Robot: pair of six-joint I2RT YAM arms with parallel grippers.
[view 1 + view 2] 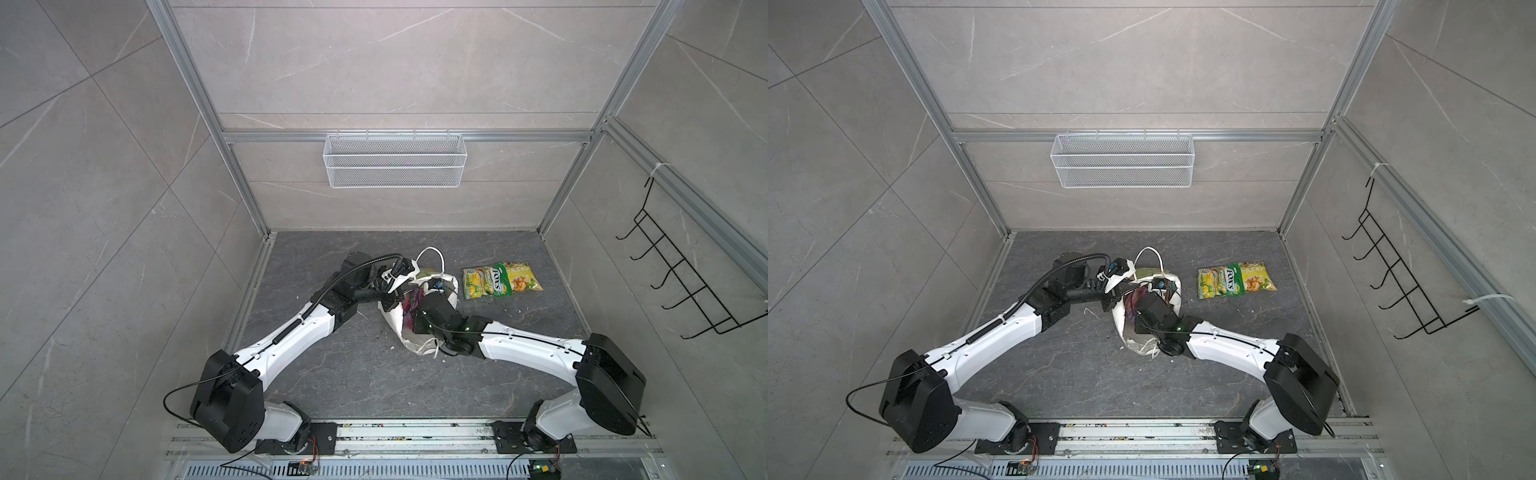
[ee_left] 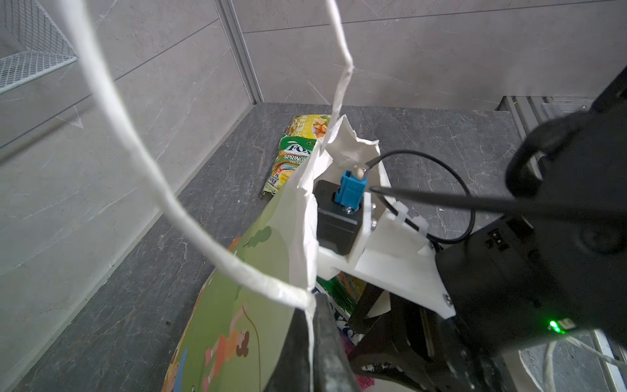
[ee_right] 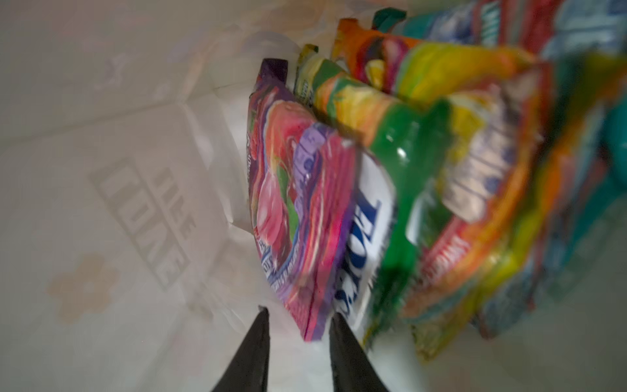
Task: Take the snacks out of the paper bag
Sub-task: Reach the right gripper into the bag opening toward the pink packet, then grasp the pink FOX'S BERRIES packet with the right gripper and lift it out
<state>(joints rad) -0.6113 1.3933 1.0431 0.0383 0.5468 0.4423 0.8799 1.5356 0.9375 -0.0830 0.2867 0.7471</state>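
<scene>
While left gripper [image 2: 314, 305] pinches the white flower-printed paper bag [image 1: 417, 347] by its rim, centre of grey stone counter [image 1: 374, 382], right gripper [image 3: 298, 322] inside stands spread astride a glossy purple pouch [image 3: 298, 203]; yellow-green pouch [image 1: 500, 280] lies nearer back edge.

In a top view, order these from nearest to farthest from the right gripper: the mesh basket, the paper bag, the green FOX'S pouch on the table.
1. paper bag: the right gripper reaches inside it.
2. green FOX'S pouch: on the table, right of the bag.
3. mesh basket: hung high at the back.
</scene>
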